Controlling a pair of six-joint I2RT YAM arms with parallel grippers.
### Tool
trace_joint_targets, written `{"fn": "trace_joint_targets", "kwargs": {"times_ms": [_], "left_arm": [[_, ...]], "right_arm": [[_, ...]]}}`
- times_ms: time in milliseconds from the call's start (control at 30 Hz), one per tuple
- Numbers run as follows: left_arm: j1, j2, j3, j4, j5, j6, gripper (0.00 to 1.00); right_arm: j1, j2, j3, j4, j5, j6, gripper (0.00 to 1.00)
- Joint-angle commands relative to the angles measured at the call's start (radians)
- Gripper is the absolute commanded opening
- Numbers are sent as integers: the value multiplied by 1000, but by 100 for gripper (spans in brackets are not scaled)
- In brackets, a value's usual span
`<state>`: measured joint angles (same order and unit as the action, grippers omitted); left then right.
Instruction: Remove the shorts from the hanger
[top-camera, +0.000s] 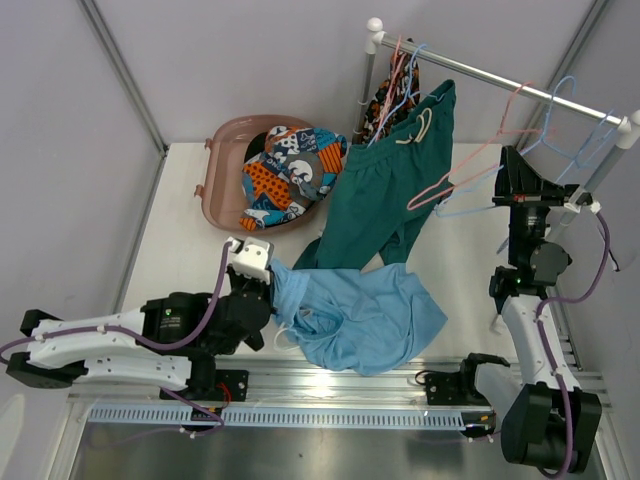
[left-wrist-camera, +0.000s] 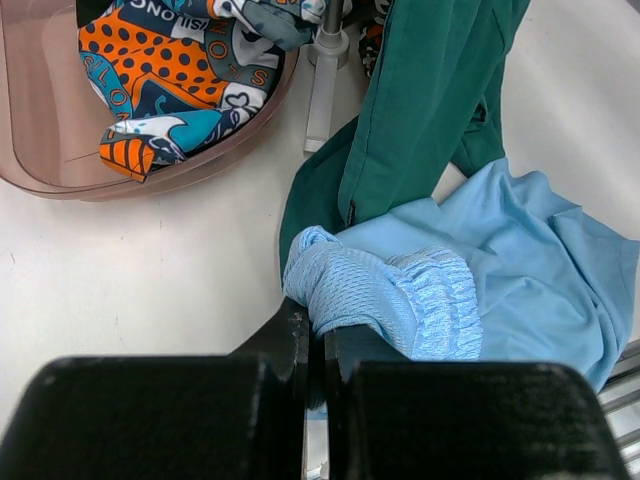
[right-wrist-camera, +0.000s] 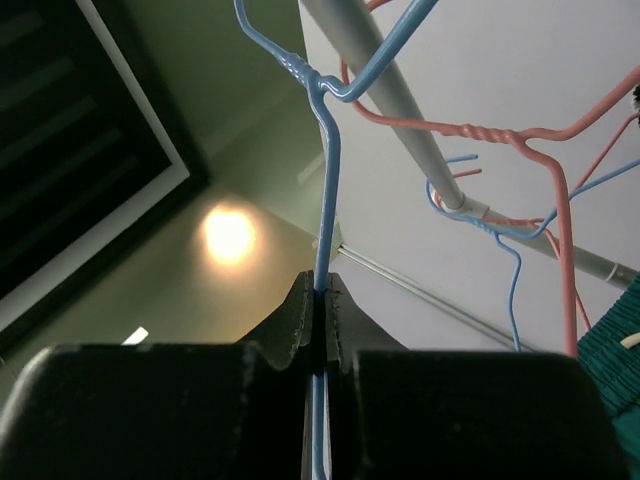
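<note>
Light blue shorts (top-camera: 365, 315) lie on the counter (top-camera: 190, 230), waistband pinched in the closed left hand (left-wrist-camera: 315, 338). The right wrist view shows the right hand (right-wrist-camera: 320, 292) clamping a blue hanger (right-wrist-camera: 327, 180) wire. The patterned shorts (left-wrist-camera: 170, 80) partly read "ONS"

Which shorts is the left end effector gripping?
The light blue shorts: the left end effector is shut on their waistband. The teal green pair hangs from the rail; the patterned pair lies in the basin.

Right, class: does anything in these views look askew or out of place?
Yes. The teal shorts hang lopsided from the rail, legs trailing onto the table; the patterned shorts spill over the basin rim.
</note>
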<state>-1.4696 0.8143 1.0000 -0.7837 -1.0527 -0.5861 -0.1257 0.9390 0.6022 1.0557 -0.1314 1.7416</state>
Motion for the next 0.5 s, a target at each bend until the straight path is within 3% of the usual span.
{"fn": "trace_joint_targets", "kwargs": {"times_ms": [0,300,400,433,467], "left_arm": [[6,8,5,34,-13,-21,0],[8,16,8,32,-7,-32,0],[8,17,9,34,-6,-34,0],[8,17,6,34,-7,-35,0],[8,17,9,34,-6,-35,0]], "right_arm": [[-29,14,-16,107,-37,108,0],[-35,-54,-87,55,-50,162,0],[-35,-132,-84,-34,-66,124,53],[-35,-152,-70,-64,-73,113,82],[-35,-170,-62,-122,-77,104,92]]}}
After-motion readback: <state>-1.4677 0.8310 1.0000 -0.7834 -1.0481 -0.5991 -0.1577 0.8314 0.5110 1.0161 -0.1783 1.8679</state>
